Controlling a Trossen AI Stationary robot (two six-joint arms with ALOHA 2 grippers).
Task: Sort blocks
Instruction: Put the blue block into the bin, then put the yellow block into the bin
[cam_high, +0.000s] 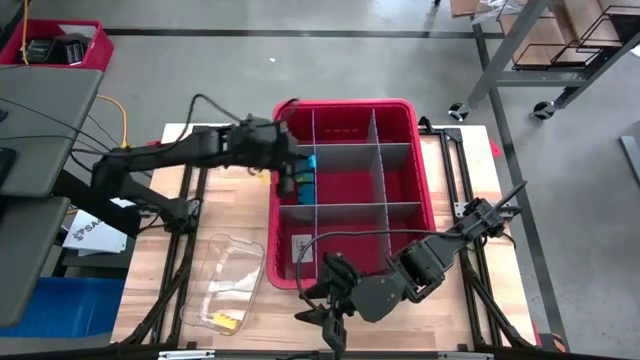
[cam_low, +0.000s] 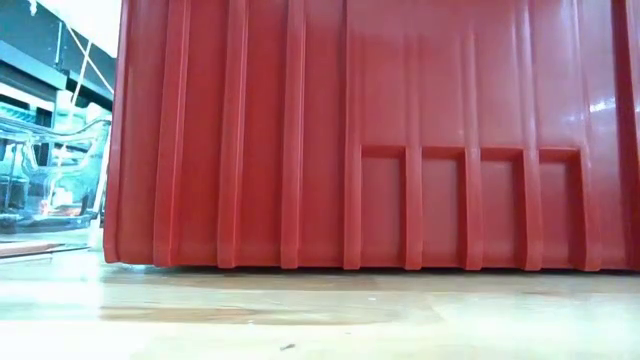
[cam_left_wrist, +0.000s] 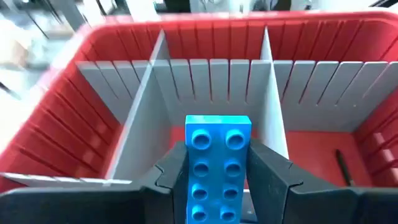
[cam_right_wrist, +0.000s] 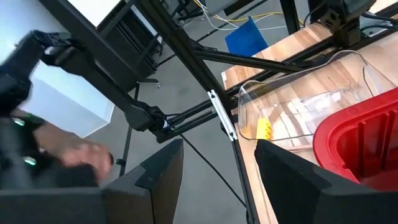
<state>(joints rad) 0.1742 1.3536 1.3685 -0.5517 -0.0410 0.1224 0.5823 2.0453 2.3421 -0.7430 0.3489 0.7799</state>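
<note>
A blue block (cam_left_wrist: 217, 163) with two rows of studs sits between the fingers of my left gripper (cam_left_wrist: 217, 149), which is shut on it. That gripper (cam_high: 298, 178) hangs over the left side of the red bin (cam_high: 345, 104), above its grey dividers (cam_left_wrist: 146, 99). A yellow block (cam_high: 226, 321) lies in a clear plastic tray (cam_high: 225, 275) left of the bin. My right gripper (cam_high: 318, 305) stands open near the table's near edge, just in front of the bin, with nothing between its fingers (cam_right_wrist: 158, 171). My left gripper pinches the blue block's two long sides (cam_left_wrist: 188, 171) between its two fingers. The fingers (cam_left_wrist: 267, 177) lie along the block and slant down from the table's left. The studs face up, the block's far end sticks out past the fingertips, and it hangs clear over the bin.
The bin's tall red wall (cam_low: 350, 130) fills the low view, with the clear tray (cam_low: 50, 170) beside it. Grey dividers split the bin into several compartments. Table frame bars and cables (cam_right_wrist: 205, 93) run off the table's left edge. Bare wood shows at the near right.
</note>
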